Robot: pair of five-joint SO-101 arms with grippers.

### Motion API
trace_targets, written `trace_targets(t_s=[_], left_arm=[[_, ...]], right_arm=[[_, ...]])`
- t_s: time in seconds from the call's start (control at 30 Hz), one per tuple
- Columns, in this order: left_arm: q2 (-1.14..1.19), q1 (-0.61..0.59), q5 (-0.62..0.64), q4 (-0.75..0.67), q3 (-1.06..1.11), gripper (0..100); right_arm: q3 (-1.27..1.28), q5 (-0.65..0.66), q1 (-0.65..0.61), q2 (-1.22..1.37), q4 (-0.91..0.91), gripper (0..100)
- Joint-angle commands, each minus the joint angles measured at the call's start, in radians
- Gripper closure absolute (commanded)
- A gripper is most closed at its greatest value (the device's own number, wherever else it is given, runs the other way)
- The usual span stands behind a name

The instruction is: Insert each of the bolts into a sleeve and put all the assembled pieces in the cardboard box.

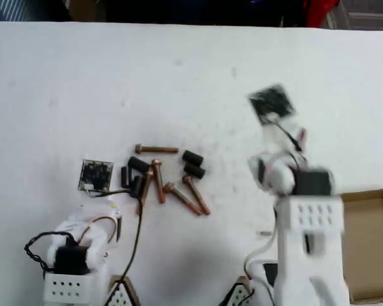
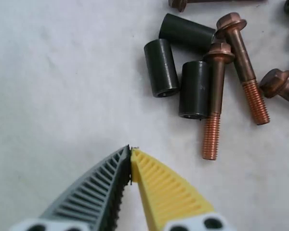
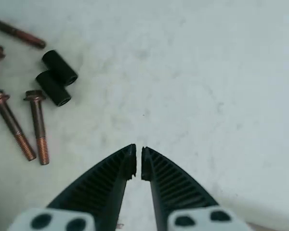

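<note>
Several copper bolts [image 1: 158, 182] and black sleeves [image 1: 138, 164] lie loose in a cluster left of the table's middle. In the left wrist view, three sleeves [image 2: 161, 67] lie beside bolts [image 2: 214, 101], none inserted. My left gripper [image 2: 130, 151] is shut with nothing in it, a short way from the nearest sleeve. My right gripper [image 3: 138, 161] is shut over bare table with nothing held; two sleeves [image 3: 53, 87] and several bolts [image 3: 36, 127] lie off to one side of it. The cardboard box [image 1: 370, 242] sits at the right edge, beside the right arm [image 1: 306, 210].
The left arm's base [image 1: 70, 255] stands at the front left, with its cable [image 1: 137, 236] trailing toward the front edge. The white table [image 1: 191, 76] stretches far behind the parts. A dark background borders the table's far edge.
</note>
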Motion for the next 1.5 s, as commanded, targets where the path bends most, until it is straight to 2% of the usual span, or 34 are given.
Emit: trace_targets(t_s=[0.0,0.33,0.4,0.5,0.6,0.8,1.1,1.47], left_arm=[[-0.005,0.013,-0.006,0.014,-0.003,98],[-0.005,0.013,-0.006,0.014,-0.003,98],[-0.005,0.013,-0.006,0.014,-0.003,98],[-0.005,0.013,-0.006,0.014,-0.003,98],[-0.005,0.013,-0.006,0.014,-0.003,98],[-0.005,0.013,-0.006,0.014,-0.003,98],[-0.005,0.013,-0.006,0.014,-0.003,98],[-0.005,0.013,-0.006,0.014,-0.003,98]], right_arm=[[-0.133,0.043,-0.101,0.165,0.038,97.7],[-0.184,0.052,-0.275,0.424,-0.058,97.7],[-0.201,0.086,-0.306,0.463,-0.062,96.9],[-0.226,0.193,-0.34,0.516,-0.062,89.5],[-0.259,0.232,-0.346,0.562,-0.065,83.6],[-0.327,0.292,-0.348,0.645,-0.068,88.9],[-0.411,0.298,-0.355,0.802,-0.068,89.0],[-0.46,0.292,-0.433,0.921,-0.07,88.9]])
